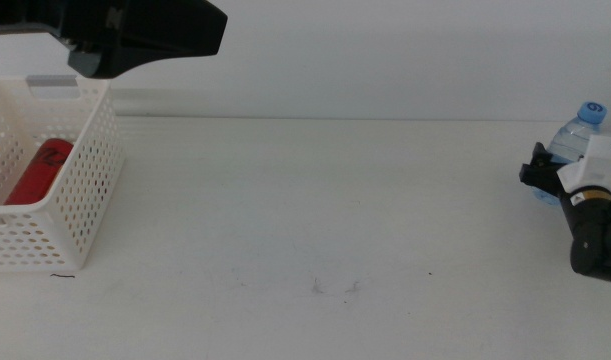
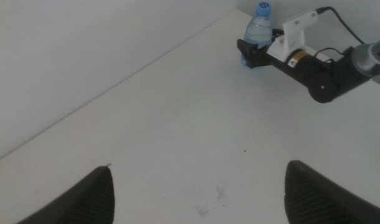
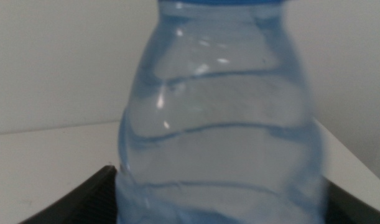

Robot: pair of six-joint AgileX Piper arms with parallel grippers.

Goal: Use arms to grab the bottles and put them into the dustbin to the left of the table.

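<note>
A clear water bottle [image 1: 575, 138] with a blue cap stands at the far right of the white table [image 1: 315, 200]. My right gripper [image 1: 555, 165], with a white bracket, is round its lower part. In the right wrist view the bottle [image 3: 221, 124] fills the gap and both jaws lie against its sides. My left gripper [image 1: 200, 35] hangs open and empty above the white perforated dustbin [image 1: 93, 190] at the left. A red can [image 1: 40, 170] lies inside it. The left wrist view shows the bottle [image 2: 258, 28] and the right gripper [image 2: 252, 53]. The yellow-juice bottle is out of view.
A white wall runs along the table's far edge [image 1: 335, 117], just behind the bottle. Faint dark scuff marks [image 1: 335, 288] lie on the tabletop near the front middle.
</note>
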